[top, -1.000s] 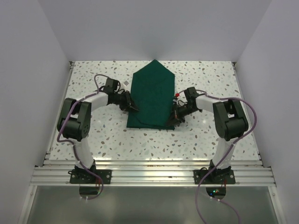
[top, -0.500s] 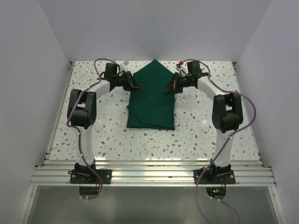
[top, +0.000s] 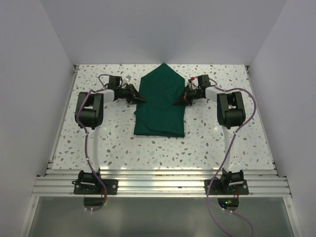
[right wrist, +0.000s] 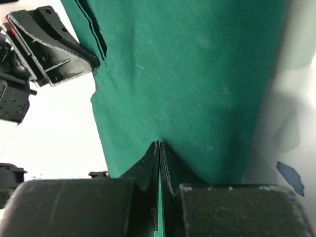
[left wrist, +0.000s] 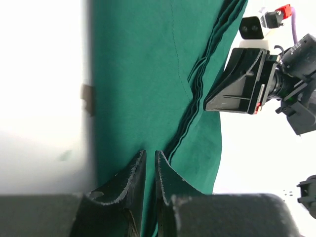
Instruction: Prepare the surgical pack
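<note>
**Surgical pack on counter: both pincers at its sides**

1. Counter (top: 108,143): speckled white, walled in white on three sides. Arm bases are bolted to a metal rail (top: 158,185) at the near edge.

2. The surgical pack (top: 160,106): dark green cloth, folded flat, lying mid-counter between the two arms. The long axis runs near to far. The near edge is straight and square to the rail, and the far end tapers to a single point aimed at the back wall. Stacked fold edges show in the left wrist view (left wrist: 197,84). Whatever the cloth wraps is hidden.

3. Left pincer (top: 140,98): at the pack's left edge, about mid-length and pointing inward. Its jaws are narrowed to a thin slit (left wrist: 149,155) over the green cloth, pinching nothing.

4. Right pincer (top: 177,102): at the right edge, facing the left one. Its jaws are pressed together (right wrist: 159,145), empty, on top of the cloth.

5. Change: half a second ago both pincers were farther back, at the sloping shoulders of the point. They have since come nearer along the sides. The pack's outline is much as before.
</note>
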Robot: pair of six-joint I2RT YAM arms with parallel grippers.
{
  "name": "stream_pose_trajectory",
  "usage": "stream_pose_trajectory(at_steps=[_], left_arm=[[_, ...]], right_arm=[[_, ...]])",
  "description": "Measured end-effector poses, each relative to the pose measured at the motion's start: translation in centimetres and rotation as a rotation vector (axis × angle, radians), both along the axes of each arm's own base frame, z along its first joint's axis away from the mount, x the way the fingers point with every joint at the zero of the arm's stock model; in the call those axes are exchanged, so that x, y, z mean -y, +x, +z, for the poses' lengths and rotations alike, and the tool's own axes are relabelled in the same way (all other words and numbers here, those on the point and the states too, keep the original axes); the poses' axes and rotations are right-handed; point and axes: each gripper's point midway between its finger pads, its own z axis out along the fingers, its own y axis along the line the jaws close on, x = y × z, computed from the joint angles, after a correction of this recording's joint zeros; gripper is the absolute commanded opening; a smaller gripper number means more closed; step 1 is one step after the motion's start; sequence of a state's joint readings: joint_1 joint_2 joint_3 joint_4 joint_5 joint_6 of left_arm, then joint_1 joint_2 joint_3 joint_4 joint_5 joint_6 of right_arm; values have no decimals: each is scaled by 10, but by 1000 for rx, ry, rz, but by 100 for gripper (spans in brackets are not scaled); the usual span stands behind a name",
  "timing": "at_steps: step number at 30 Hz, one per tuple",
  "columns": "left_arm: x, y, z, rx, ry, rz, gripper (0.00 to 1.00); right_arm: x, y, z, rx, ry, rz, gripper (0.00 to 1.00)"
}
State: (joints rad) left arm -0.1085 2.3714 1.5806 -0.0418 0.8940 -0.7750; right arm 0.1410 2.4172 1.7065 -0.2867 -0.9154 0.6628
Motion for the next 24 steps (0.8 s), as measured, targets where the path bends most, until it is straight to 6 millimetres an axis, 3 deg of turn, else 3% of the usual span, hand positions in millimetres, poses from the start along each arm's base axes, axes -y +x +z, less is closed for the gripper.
stream_pose_trajectory(at_steps=[7, 10, 17, 24], left_arm=[[-6, 24, 7, 55, -34, 32, 18], [-1, 42, 6, 81, -59, 47, 18], [7, 71, 3, 95, -115, 82, 18], [4, 113, 9, 169, -131, 176, 26]], right_arm=[[-3, 18, 8, 45, 10, -21, 1], [-6, 42, 9, 81, 25, -52, 2], [-5, 71, 1, 66, 77, -138, 2], [8, 125, 5, 129, 115, -258, 9]])
